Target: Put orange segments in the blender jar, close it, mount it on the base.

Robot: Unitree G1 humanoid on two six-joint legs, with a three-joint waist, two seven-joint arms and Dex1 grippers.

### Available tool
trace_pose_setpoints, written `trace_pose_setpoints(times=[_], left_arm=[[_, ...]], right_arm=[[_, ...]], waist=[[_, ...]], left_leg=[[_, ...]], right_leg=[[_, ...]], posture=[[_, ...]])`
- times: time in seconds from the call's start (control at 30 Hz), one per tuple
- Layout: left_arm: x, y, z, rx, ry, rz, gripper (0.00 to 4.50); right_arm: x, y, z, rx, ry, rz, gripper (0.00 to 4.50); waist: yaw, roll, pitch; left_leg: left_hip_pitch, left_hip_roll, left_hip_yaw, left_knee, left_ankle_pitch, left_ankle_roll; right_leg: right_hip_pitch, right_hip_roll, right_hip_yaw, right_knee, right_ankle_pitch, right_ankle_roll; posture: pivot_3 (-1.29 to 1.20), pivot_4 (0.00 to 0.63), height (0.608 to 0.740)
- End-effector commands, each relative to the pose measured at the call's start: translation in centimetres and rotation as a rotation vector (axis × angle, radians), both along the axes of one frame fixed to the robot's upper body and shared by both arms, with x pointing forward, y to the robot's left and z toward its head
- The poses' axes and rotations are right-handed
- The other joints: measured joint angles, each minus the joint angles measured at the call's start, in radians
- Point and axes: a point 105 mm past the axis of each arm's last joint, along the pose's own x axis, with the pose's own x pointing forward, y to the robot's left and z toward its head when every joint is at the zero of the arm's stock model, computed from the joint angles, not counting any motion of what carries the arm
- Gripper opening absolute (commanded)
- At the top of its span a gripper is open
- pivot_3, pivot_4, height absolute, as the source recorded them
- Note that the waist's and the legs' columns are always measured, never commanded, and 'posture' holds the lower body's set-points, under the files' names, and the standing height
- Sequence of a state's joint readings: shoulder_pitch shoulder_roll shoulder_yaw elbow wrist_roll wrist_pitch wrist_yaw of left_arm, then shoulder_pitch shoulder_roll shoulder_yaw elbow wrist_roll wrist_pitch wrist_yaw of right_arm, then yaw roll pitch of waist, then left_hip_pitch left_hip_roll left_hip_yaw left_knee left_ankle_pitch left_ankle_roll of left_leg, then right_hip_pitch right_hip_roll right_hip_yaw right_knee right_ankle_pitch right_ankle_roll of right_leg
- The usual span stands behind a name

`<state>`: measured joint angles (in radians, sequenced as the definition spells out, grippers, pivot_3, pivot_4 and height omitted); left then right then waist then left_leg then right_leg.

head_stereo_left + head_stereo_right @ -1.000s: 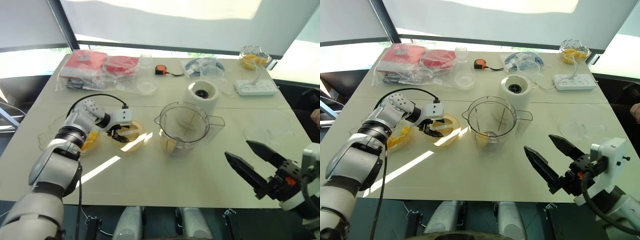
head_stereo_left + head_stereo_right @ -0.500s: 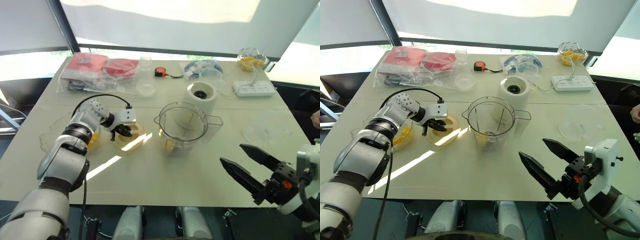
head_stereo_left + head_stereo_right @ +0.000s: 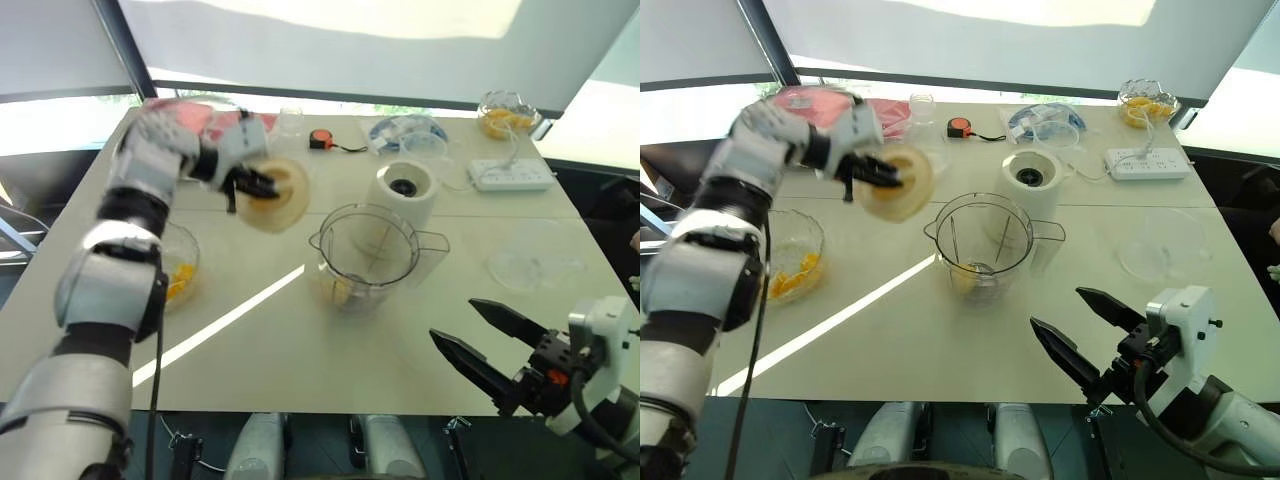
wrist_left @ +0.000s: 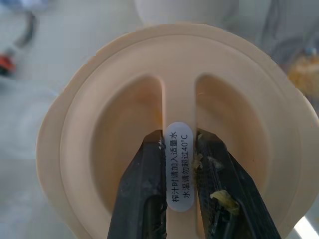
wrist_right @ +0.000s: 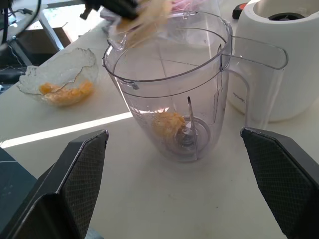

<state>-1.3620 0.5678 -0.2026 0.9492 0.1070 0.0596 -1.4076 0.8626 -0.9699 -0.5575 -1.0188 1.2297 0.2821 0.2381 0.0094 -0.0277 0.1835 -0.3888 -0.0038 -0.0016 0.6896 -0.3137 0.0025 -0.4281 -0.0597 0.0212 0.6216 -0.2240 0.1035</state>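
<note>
Now, head views: left gripper [image 3: 243,183] upper left of frame, clamped on the cream lid [image 3: 270,193]; blender jar [image 3: 368,256] sits centre, down-right of lid, so left arm is nearer. Right gripper [image 3: 478,340] lower right, spread wide, empty. Left wrist view: fingers [image 4: 144,189] pinch lid's centre rib. Right wrist view: orange segments [image 5: 168,122] in jar bottom, base [image 5: 279,59] just behind.

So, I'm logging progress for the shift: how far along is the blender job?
Done: orange segments lie in the clear plastic blender jar. In hand: the left hand grips the cream round lid by its ridge, lifted above the table. Left: close the jar, mount it on the cream-white base.
</note>
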Motion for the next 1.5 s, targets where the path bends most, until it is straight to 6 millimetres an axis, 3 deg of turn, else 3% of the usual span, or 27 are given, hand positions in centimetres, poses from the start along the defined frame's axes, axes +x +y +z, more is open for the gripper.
trace_pose_setpoints(times=[0.03,0.13,0.23,0.4,0.53,0.73,1.03,1.5], left_arm=[[-1.0,-0.4,5.1,-0.065,-0.09,-0.06,0.25],[-2.0,-2.3,8.5,-0.092,-0.119,-0.131,0.25],[-3.0,-5.5,10.2,-0.115,-0.074,-0.203,0.25],[-5.0,-10.7,9.6,-0.034,0.034,-0.346,0.25],[-6.3,-13.0,8.1,0.064,0.045,-0.458,0.25],[-7.5,-14.1,5.1,0.248,0.055,-0.569,0.25],[-8.8,-14.1,2.9,0.408,0.13,-0.636,0.25],[-9.1,-15.2,1.7,0.445,0.168,-0.657,0.25]], right_arm=[[-0.1,0.9,0.6,-0.02,-0.032,0.052,4.5],[0.2,0.8,0.5,-0.032,-0.035,0.04,4.5],[0.4,0.6,-0.1,-0.051,-0.021,0.029,4.5],[1.1,0.3,-0.5,-0.033,-0.032,-0.005,4.5],[1.6,0.0,-1.1,-0.042,-0.034,-0.04,4.5],[1.7,0.4,-1.7,-0.02,-0.039,-0.076,4.5],[1.9,1.4,-2.6,0.011,-0.041,-0.094,4.5],[2.3,2.2,-3.1,0.027,-0.052,-0.1,4.5]], waist=[[0.001,0.0,0.0],[0.004,0.0,0.0],[0.009,-0.001,0.0],[0.003,0.0,0.0],[-0.01,0.0,0.001],[-0.003,0.002,0.001],[0.0,0.003,0.001],[0.001,0.003,0.001]], left_leg=[[0.0,0.0,0.0,0.0,0.0,0.0],[0.0,-0.001,-0.001,0.0,0.0,0.0],[-0.003,-0.001,-0.001,0.004,0.0,0.0],[-0.003,-0.001,-0.002,0.009,0.0,0.001],[-0.002,0.0,0.0,0.009,0.0,0.001],[-0.001,0.001,-0.002,0.009,0.0,0.001],[-0.001,0.001,-0.001,0.01,0.0,0.001],[-0.001,-0.001,-0.001,0.01,0.0,0.001]], right_leg=[[0.0,0.0,0.0,0.0,0.0,0.0],[0.0,0.001,-0.001,0.0,0.0,0.0],[0.001,0.002,-0.004,0.001,0.0,0.0],[0.003,0.001,-0.001,-0.002,-0.002,-0.003],[0.002,0.002,0.003,0.0,-0.002,-0.003],[0.0,0.004,0.003,0.008,-0.002,-0.003],[0.0,0.004,0.004,0.007,-0.002,-0.004],[0.0,0.004,0.004,0.007,-0.002,-0.004]], posture=[[0.0,0.15,0.74],[0.0,0.15,0.74],[0.0,0.15,0.74],[0.0,0.15,0.74],[0.0,0.15,0.74],[0.0,0.15,0.74],[0.0,0.15,0.74],[0.0,0.15,0.74]])
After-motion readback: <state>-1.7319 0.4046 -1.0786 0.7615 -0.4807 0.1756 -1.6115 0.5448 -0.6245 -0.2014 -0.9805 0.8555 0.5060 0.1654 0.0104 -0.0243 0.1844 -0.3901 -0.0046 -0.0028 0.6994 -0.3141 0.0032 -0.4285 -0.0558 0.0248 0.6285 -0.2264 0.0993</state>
